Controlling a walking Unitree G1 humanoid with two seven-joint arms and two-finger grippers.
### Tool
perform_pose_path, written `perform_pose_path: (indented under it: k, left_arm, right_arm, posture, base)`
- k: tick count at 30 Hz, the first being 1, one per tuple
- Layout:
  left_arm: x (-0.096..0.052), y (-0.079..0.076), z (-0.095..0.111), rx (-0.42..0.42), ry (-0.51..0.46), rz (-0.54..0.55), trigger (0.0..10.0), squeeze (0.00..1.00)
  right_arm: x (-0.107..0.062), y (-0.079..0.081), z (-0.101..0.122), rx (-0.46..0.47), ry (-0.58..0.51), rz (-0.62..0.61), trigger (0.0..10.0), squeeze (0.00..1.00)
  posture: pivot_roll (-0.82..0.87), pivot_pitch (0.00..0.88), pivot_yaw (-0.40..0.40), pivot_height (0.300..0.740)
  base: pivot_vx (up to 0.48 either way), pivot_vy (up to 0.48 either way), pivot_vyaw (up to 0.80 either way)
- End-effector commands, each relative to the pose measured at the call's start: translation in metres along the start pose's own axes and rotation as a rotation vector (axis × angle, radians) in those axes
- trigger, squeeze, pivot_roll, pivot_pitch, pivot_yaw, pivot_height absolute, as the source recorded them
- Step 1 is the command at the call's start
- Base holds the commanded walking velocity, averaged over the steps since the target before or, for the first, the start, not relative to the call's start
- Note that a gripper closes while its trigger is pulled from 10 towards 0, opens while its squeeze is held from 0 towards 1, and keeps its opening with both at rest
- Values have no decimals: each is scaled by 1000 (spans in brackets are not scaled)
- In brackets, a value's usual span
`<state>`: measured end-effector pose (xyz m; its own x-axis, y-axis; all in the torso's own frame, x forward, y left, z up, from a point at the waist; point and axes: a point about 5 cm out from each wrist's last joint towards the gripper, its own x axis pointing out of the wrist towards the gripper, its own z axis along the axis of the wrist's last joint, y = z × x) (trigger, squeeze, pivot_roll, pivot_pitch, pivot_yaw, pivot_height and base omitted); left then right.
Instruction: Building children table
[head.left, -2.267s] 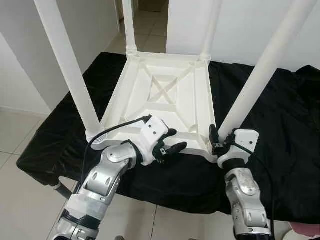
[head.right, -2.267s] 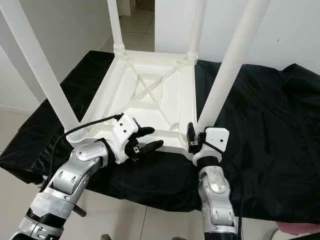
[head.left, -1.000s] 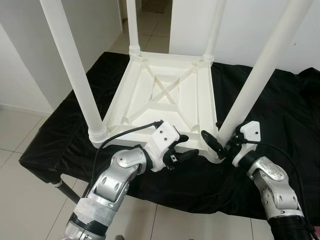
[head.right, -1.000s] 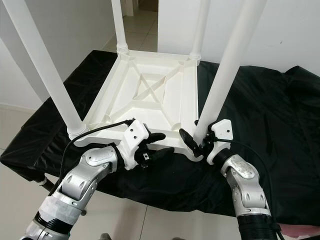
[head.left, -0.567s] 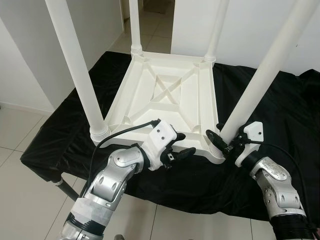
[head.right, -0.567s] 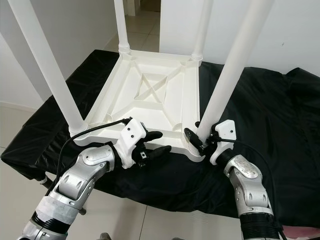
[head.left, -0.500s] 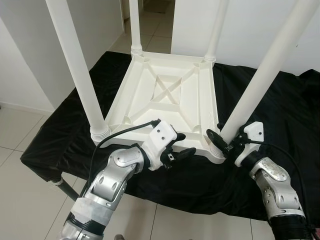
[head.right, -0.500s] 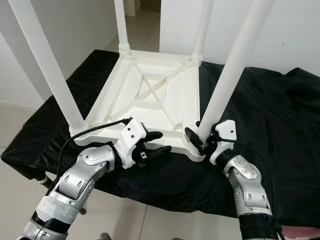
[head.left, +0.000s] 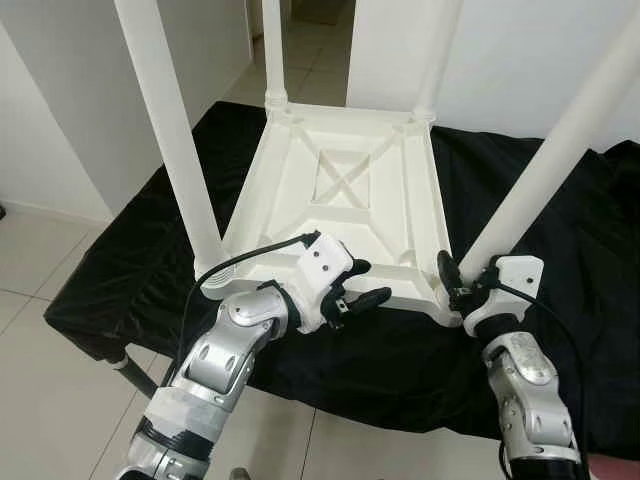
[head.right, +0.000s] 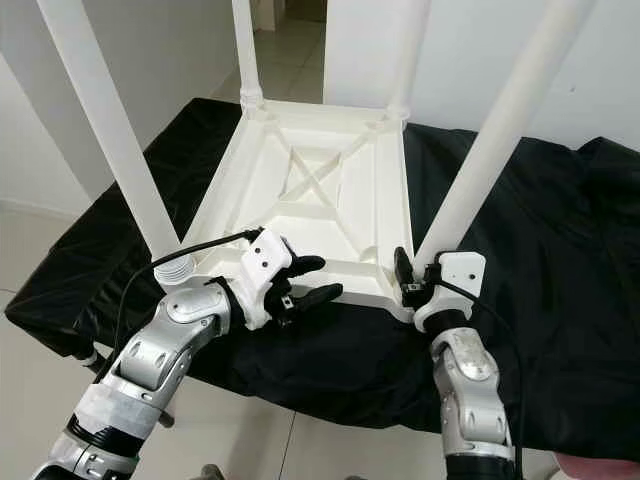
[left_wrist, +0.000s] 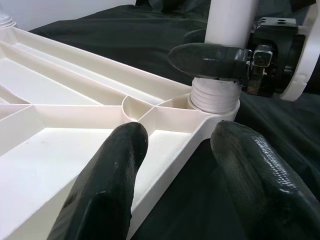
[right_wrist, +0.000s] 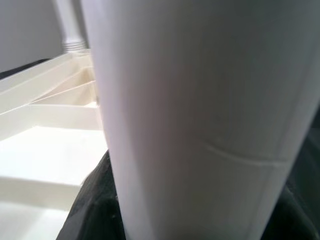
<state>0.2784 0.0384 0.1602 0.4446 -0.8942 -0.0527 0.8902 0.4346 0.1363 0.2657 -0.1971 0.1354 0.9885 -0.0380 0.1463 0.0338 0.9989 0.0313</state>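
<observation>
On black cloth (head.left: 560, 200): table (head.left: 350, 200) upside down, legs up. Left eye view: left gripper (head.left: 358, 292) spread wide at near rim; right gripper (head.left: 455, 285) clasping near right leg (head.left: 540, 180). Right wrist view: leg (right_wrist: 200, 100) between fingers.

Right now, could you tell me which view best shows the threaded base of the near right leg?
The left wrist view: the threaded base sits sharp in its corner socket. The eye views show it small; the right wrist view blurs into leg.
</observation>
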Motion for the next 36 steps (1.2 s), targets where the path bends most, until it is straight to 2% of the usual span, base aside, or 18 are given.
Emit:
perform_pose_path:
  k: [1,3,4,5,8,9,10,15,16,19,21,28,29,30,36]
  left_arm:
    - [2,0,-5,-6,15,20,10000,0]
    - [3,1,-4,-4,13,19,10000,0]
    - [3,1,-4,-4,13,19,10000,0]
    - [4,1,-4,-6,9,24,10000,0]
    - [4,1,-4,-6,8,25,10000,0]
    - [4,1,-4,-6,8,25,10000,0]
    - [3,0,-5,-8,8,30,10000,0]
    - [2,-1,-7,-17,8,38,10000,0]
    - [2,-1,-8,-9,14,33,10000,0]
    - [1,0,-8,-2,17,29,10000,0]
    - [0,1,-6,-16,-3,18,10000,0]
    - [-1,-1,-4,-19,-16,3,10000,0]
    - [-2,-1,-4,-17,-15,2,10000,0]
    - [-3,-1,-6,-16,-11,6,10000,0]
    - [-6,1,-9,-16,0,24,10000,0]
  right_arm:
    - [-6,0,-11,15,62,-131,10000,0]
    - [-8,13,-14,45,74,-206,10000,0]
    - [-8,13,-14,45,74,-206,10000,0]
    - [-10,22,-10,64,39,-262,10000,0]
    - [-11,24,-9,67,29,-277,10000,0]
    - [-11,24,-9,67,29,-277,10000,0]
    - [-10,32,-8,74,25,-241,10000,0]
    - [-9,37,-3,97,2,-181,10000,0]
    - [-10,37,-1,119,-11,-161,10000,1000]
    - [-12,36,2,147,-38,-126,10000,1000]
    - [-14,27,7,118,-62,-109,10000,1000]
    - [-17,17,9,87,-72,-59,10000,1000]
    - [-18,15,11,75,-81,-33,10000,412]
    - [-18,13,10,61,-81,-13,10000,0]
    - [-19,11,5,54,-71,22,10000,0]
  posture:
    - [-103,0,7,740]
    - [-102,0,4,740]
    - [-102,0,4,740]
    - [-98,0,-7,740]
    - [-98,0,-7,740]
    - [-98,0,-7,740]
    - [-97,0,-11,740]
    - [-98,0,-9,740]
    - [-99,0,-7,740]
    - [-101,0,-4,740]
    - [-107,0,3,740]
    - [-107,0,6,740]
    - [-106,0,7,740]
    - [-102,0,6,740]
    - [-90,0,0,740]
  base:
    - [0,0,0]
    - [0,0,0]
    - [0,0,0]
    - [0,0,0]
    - [0,0,0]
    - [0,0,0]
    - [0,0,0]
    - [0,0,0]
    - [0,0,0]
    - [0,0,0]
    - [0,0,0]
    - [0,0,0]
    - [0,0,0]
    - [0,0,0]
    - [0,0,0]
